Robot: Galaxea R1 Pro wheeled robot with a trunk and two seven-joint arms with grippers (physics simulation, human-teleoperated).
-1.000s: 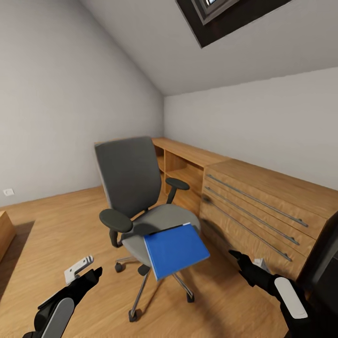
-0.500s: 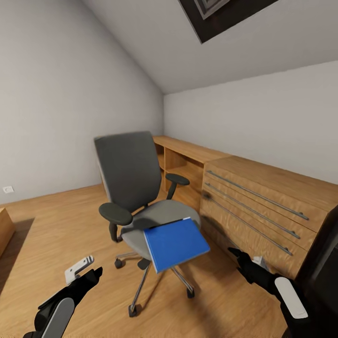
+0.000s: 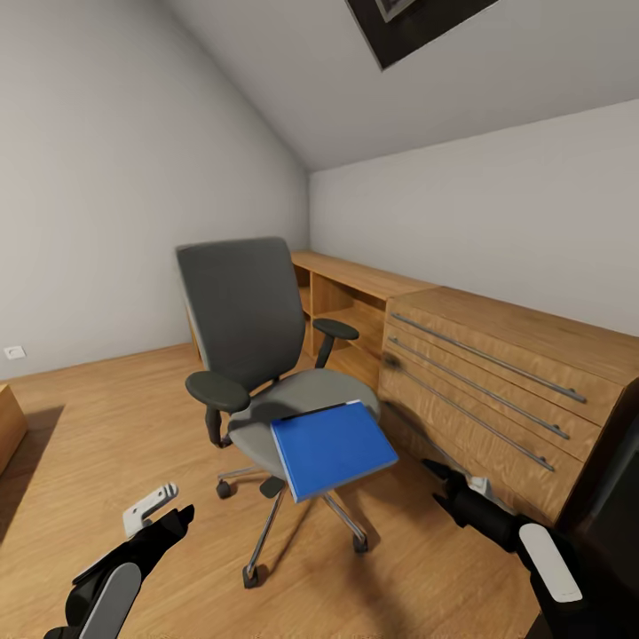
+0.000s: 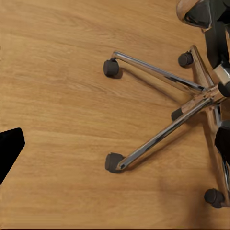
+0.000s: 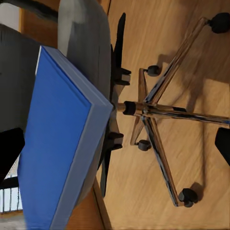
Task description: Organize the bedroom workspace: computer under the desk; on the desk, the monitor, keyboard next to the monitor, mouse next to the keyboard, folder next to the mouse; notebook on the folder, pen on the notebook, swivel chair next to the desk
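Note:
The swivel chair [image 3: 244, 328], grey with black armrests, stands on the wood floor in the middle of the head view. The blue folder [image 3: 330, 448] lies on the front of its seat and juts out over the edge. My left gripper [image 3: 162, 516] hangs low to the chair's left, over bare floor, apparently open; one black fingertip [image 4: 9, 147] shows beside the chrome star base [image 4: 191, 103]. My right gripper [image 3: 441, 473] is open, low and to the right of the folder, apart from it. Between its spread fingers I see the folder [image 5: 52, 143] and the base [image 5: 153, 112].
A light-wood drawer chest [image 3: 497, 382] with long metal handles stands close to the chair's right. A low wooden shelf unit [image 3: 355, 297] runs along the back wall. A wooden edge [image 3: 7, 435] shows at far left. Open floor lies left of the chair.
The whole head view has shifted, so the chair and chest sit a little higher in the picture. Both arms keep nearly the same pose; the folder stays on the seat.

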